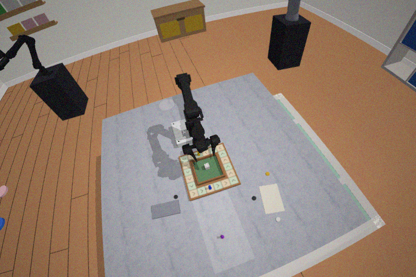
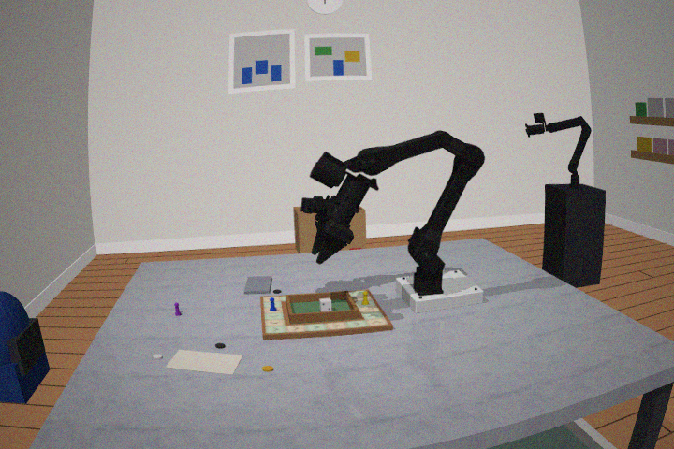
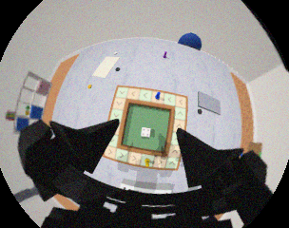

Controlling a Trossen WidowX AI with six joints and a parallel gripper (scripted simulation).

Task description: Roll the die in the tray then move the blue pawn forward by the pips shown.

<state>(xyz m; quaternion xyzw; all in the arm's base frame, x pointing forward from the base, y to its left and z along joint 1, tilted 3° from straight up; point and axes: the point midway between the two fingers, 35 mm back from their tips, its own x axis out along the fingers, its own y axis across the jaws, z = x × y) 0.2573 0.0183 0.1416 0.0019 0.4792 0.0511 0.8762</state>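
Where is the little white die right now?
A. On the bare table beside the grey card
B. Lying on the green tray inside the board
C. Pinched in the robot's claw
B: the die lies on the green tray, below the open, empty end effector.

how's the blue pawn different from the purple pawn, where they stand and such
The blue pawn stands on the board's arrow track; the purple pawn stands off the board on the bare table. Blue is near the tray, purple far out. Both are upright and untouched.
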